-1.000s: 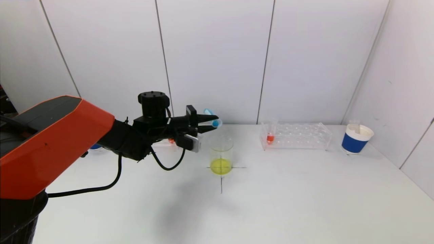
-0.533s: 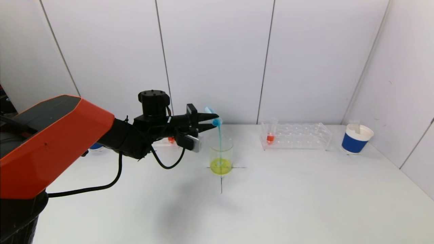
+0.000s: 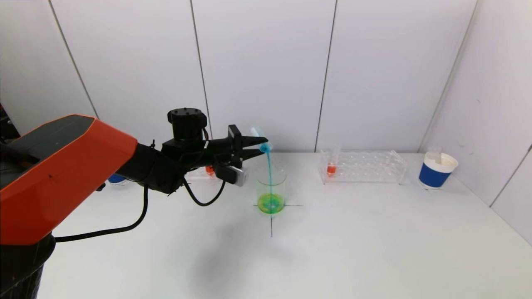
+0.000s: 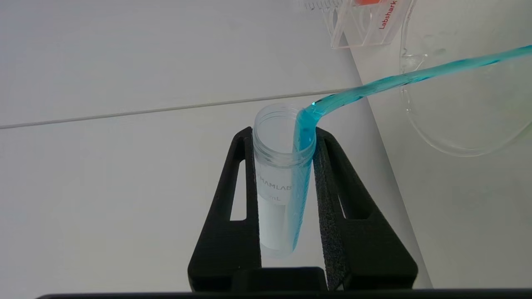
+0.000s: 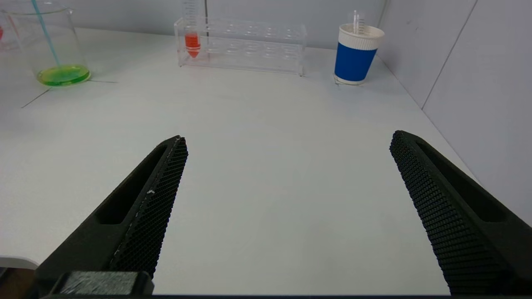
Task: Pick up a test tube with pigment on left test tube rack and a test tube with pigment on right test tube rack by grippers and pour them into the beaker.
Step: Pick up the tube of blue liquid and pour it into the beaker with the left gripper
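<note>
Pouring step: blue pigment streaming into the clear glass beaker (image 3: 271,191).

The left gripper (image 3: 258,150), fingers clenched on the tilted clear plastic test tube (image 4: 282,174), holds it over the beaker at the worktop's (image 3: 353,232) centre mark. Next, judging by this, drain and discard it, then the right gripper (image 5: 286,207), fingers spread wide and empty, must fetch the orange-filled tube (image 3: 331,167) in the right transparent rack (image 3: 365,167).

My tube (image 4: 282,182) tips mouth-down above the beaker (image 3: 271,191), blue streaming into its green pool; red tube (image 3: 331,166) upright in the right rack (image 3: 365,167).
</note>
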`<act>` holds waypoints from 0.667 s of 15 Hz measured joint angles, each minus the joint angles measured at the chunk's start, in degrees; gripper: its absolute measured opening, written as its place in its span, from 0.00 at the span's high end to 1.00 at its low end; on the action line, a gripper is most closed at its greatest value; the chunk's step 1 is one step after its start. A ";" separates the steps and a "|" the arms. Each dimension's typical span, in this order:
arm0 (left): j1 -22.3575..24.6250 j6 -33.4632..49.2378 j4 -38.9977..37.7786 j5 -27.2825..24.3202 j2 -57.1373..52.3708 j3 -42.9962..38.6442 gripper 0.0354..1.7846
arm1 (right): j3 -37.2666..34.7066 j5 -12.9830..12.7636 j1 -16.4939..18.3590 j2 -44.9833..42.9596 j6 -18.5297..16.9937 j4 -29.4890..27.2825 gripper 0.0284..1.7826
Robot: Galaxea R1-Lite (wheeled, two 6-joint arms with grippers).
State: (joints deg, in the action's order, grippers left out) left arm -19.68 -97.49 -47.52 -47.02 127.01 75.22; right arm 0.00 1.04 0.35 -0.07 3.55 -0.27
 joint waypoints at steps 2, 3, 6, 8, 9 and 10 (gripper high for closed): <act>0.00 -0.66 0.02 0.02 -0.35 0.00 0.78 | 0.00 -0.02 0.00 0.00 0.00 0.02 0.01; 0.00 -0.78 0.13 0.00 -0.52 0.00 0.78 | 0.00 0.00 0.00 0.00 0.02 0.00 0.01; 0.00 -2.32 0.17 0.00 -0.72 0.00 0.78 | 0.00 0.00 0.00 0.00 0.02 0.02 0.01; -0.11 -2.86 0.20 0.05 -0.89 0.00 0.78 | 0.00 -0.02 0.00 0.00 0.02 0.02 0.01; -0.22 -3.41 0.20 0.06 -1.07 0.00 0.78 | 0.00 0.00 0.00 0.00 0.02 0.00 0.01; -0.30 -4.05 0.37 0.09 -1.27 0.04 0.78 | 0.00 0.00 0.00 0.00 0.00 0.02 0.01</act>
State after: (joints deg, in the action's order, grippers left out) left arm -19.98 -101.54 -47.15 -46.93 125.75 75.25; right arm 0.00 1.04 0.35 -0.07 3.55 -0.24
